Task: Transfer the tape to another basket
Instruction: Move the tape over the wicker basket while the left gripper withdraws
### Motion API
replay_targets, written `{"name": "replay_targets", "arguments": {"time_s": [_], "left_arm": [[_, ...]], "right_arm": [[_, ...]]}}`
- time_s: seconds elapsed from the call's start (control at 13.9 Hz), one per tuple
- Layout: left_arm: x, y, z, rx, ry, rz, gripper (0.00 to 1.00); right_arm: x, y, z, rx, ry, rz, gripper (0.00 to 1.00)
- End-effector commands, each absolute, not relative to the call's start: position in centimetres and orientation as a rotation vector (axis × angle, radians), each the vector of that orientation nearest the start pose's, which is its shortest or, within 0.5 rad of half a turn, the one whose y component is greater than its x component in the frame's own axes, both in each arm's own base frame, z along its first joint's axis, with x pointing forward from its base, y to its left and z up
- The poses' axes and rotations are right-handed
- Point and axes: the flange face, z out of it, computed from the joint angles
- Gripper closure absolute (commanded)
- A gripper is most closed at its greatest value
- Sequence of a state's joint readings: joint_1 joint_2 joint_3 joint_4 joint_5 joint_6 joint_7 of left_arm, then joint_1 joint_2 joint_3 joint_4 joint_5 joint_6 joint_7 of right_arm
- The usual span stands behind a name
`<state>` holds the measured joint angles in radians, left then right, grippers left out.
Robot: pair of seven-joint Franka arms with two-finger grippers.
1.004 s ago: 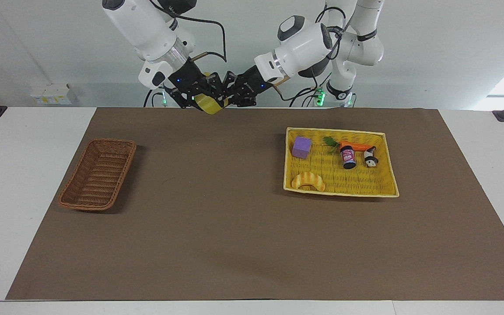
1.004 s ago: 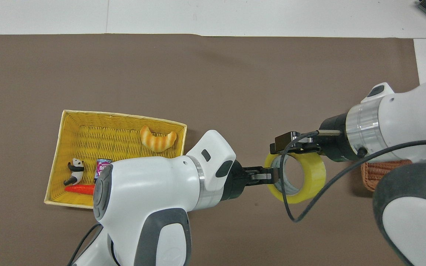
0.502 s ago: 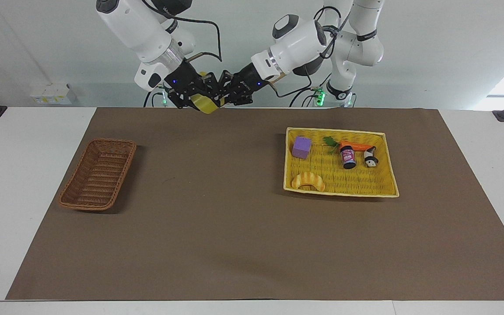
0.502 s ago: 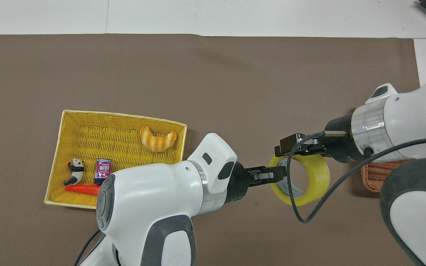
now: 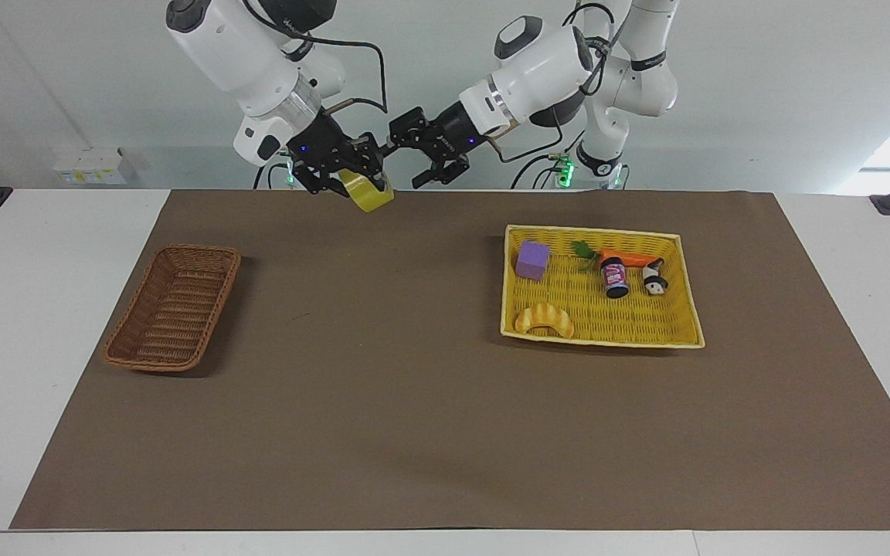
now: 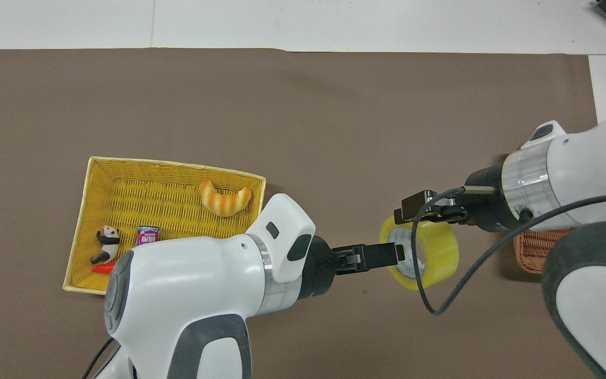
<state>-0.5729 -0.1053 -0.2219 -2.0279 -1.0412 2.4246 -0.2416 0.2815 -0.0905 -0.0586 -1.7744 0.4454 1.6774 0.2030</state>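
Observation:
The yellow tape [image 5: 371, 195] hangs in the air in my right gripper [image 5: 360, 182], which is shut on the roll's upper rim, over the mat's edge by the robots. In the overhead view the tape [image 6: 434, 252] hangs under the right gripper [image 6: 420, 210]. My left gripper [image 5: 423, 150] is open and empty, a short gap from the tape toward the left arm's end; it also shows in the overhead view [image 6: 387, 255]. The brown wicker basket [image 5: 174, 309] stands empty at the right arm's end; in the overhead view the basket [image 6: 532, 252] is mostly hidden under the right arm.
A yellow rectangular basket [image 5: 601, 340] at the left arm's end holds a purple cube [image 5: 532, 259], a carrot [image 5: 626, 257], a small can [image 5: 614, 279], a panda figure [image 5: 653, 279] and a croissant toy [image 5: 543, 319]. A brown mat [image 5: 414, 401] covers the table.
My left gripper has opened, let go of the tape and drawn back toward the left arm's end. The right gripper keeps the tape, which now hangs from it alone.

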Motion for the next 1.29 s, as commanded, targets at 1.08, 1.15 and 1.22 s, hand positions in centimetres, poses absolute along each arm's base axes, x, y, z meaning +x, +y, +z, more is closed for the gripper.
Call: {"name": "replay_targets", "arguments": {"time_s": [1.08, 1.15, 1.22], "left_arm": [[48.8, -18.2, 50.1, 2.645, 0.241, -0.002, 0.0], [49.2, -17.5, 49.9, 2.69, 0.225, 0.007, 0.0], [49.5, -16.6, 50.0, 2.743, 0.206, 0.022, 0.0]], "right_arm": [[52.1, 6.6, 61.0, -2.664, 0.054, 0.064, 1.0], [52.4, 3.8, 61.0, -2.651, 0.055, 0.029, 1.0], [52.6, 0.0, 61.0, -2.651, 0.053, -0.021, 1.0]]}}
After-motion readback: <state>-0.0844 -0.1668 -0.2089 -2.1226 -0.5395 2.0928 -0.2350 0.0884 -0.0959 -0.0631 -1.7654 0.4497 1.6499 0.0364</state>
